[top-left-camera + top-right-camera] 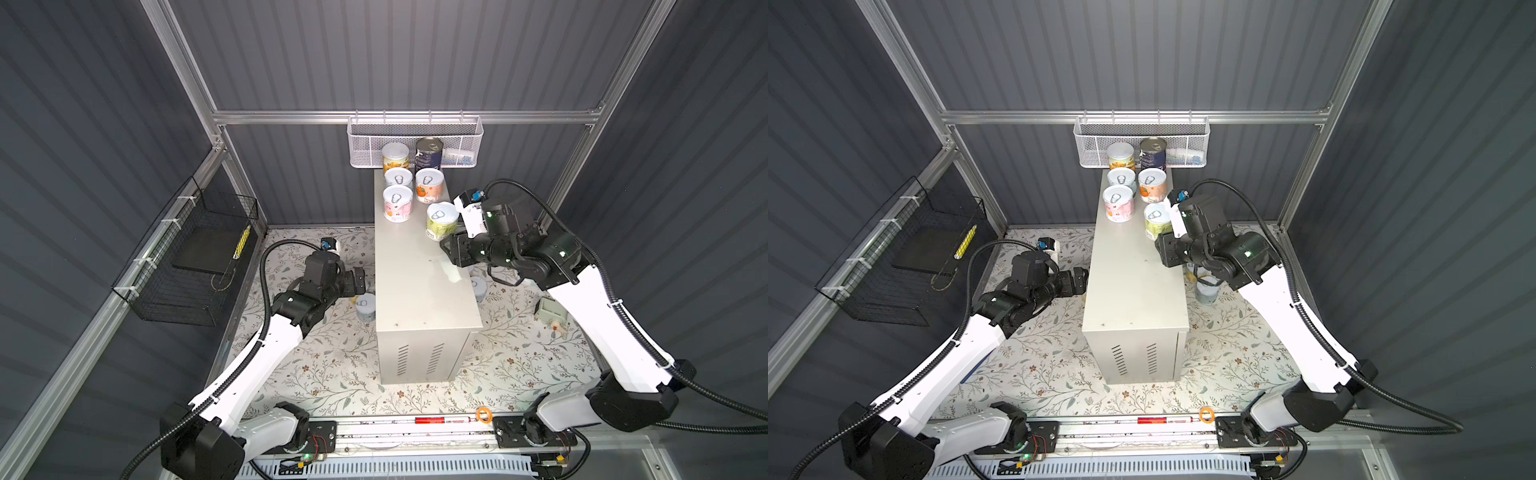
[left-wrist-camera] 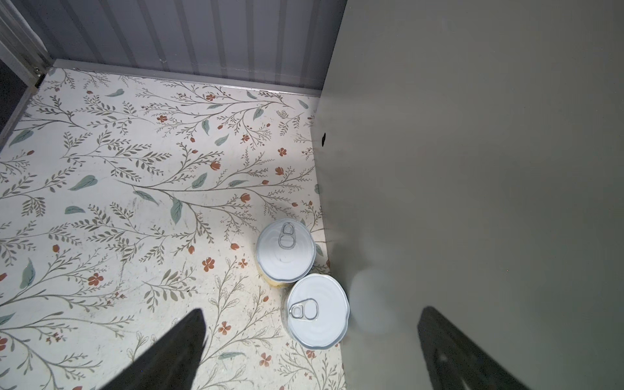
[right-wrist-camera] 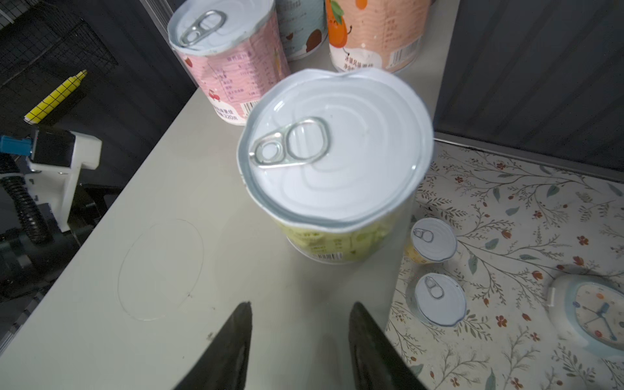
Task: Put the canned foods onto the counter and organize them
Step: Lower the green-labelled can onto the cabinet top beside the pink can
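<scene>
The counter (image 1: 415,282) stands upright in the middle of the floral table cover (image 1: 332,374), with its vent slots facing the arm bases.

Six cans stand upright on the far half of the counter top, in two columns:
- Left column, far to near: yellow can (image 1: 395,156), pale blue can (image 1: 398,178), pink can (image 1: 397,204).
- Right column, far to near: navy can (image 1: 429,153), orange can (image 1: 430,185), green can (image 1: 441,220).

The green can stands at the right edge of the top.

The right gripper (image 3: 300,305) hovers over the counter top, just short of the green can. Its jaws stand partly apart, with nothing between them.

Four more cans stand upright on the table cover:
- The left floor can (image 2: 317,310) and the yellow-sided left can (image 2: 285,250) stand close together beside the counter's left wall.
- The right floor can (image 3: 439,299) and the yellow-sided right can (image 3: 432,239) stand near the right wall. A clock (image 3: 594,314) lies face up beyond them.

The left gripper (image 2: 312,314) hovers high beside the left wall, jaws spread wide. The left floor can shows between its fingers. They do not touch it.

The white mesh basket (image 1: 365,141) hangs on the back rail and holds a pale item (image 1: 457,158) of unclear kind. The black wire basket (image 1: 166,291) hangs on the left wall and holds a yellow marker (image 1: 242,241).
</scene>
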{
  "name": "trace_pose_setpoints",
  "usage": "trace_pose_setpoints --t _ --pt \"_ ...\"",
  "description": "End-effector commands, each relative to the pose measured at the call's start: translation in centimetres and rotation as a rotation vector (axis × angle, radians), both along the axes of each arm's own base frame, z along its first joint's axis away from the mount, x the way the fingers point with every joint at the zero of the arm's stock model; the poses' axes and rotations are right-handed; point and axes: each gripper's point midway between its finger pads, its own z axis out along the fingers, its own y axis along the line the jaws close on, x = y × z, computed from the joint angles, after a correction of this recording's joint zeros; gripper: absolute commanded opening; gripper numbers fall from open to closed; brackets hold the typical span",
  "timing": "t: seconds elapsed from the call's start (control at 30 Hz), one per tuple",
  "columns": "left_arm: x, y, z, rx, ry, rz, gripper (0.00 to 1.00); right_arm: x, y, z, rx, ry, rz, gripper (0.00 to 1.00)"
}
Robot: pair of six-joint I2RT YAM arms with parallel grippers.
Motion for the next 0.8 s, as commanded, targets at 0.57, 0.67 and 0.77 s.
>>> trace_pose_setpoints --t 0.57,0.67,0.77 --pt "0.5 -0.2 -0.1 0.0 0.006 -0.009 0.99 6.7 0.6 0.0 -0.008 -0.067 -0.084 0.54" --pt "0.4 0.0 0.0 0.005 0.004 -0.004 0.99 7.3 0.4 -0.1 0.005 -0.066 -0.1 0.54" --pt "0.4 0.0 0.1 0.005 0.003 -0.003 0.99 7.7 0.7 0.1 0.028 -0.072 -0.087 0.54"
